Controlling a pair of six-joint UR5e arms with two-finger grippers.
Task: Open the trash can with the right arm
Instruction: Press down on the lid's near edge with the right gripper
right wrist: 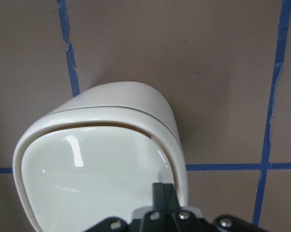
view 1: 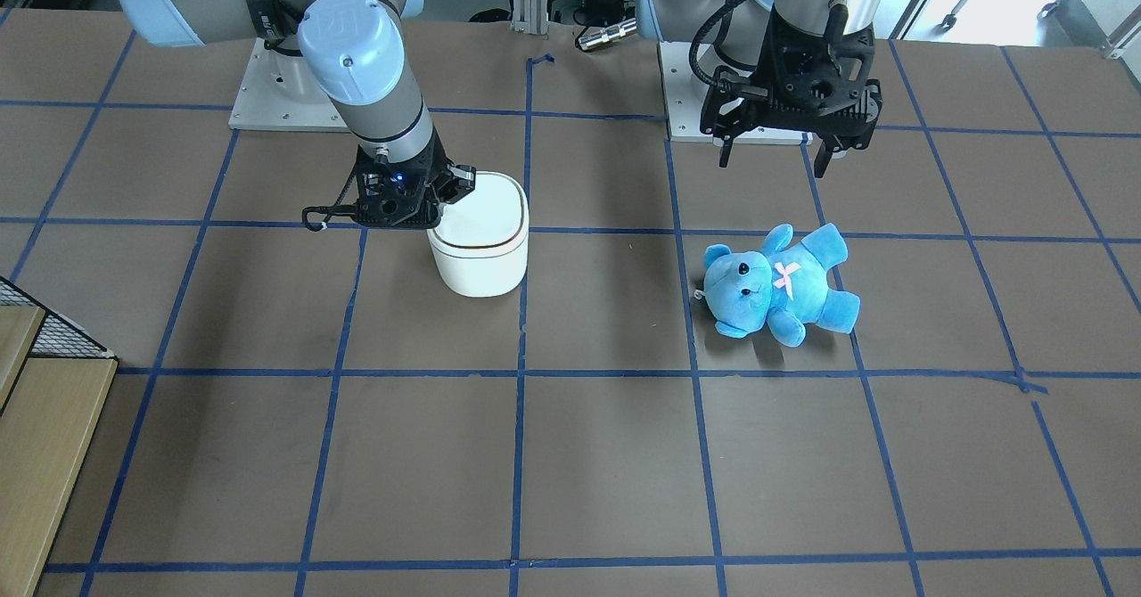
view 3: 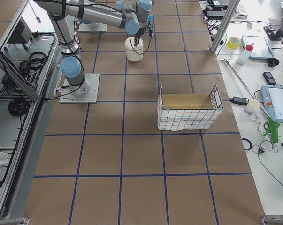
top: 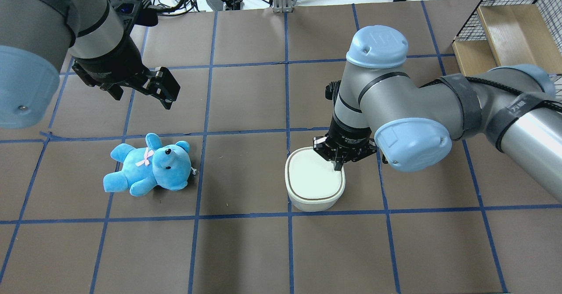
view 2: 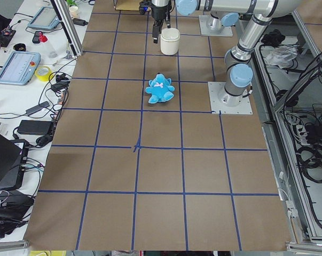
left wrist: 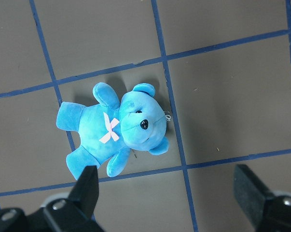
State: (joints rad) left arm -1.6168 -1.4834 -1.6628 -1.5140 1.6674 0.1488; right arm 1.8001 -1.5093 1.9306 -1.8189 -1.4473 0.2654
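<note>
the right gripper (top: pixel 339 166) has its fingers (right wrist: pixel 163 195) closed together, tips touching the lid of the trash can (top: pixel 314 184) at its nearest rim; the rest of the can lies ahead of and below them. the left gripper (view 1: pixel 772 162) hangs fingers spread, teddy bear (left wrist: pixel 118 128) beneath.

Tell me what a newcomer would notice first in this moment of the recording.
The bright blue teddy bear lying face up on the brown table stands out most, with the open left gripper hanging in the air near it. Next comes the white trash can on the other side, where the right gripper, fingers together, points down at one edge of the lid.
</note>
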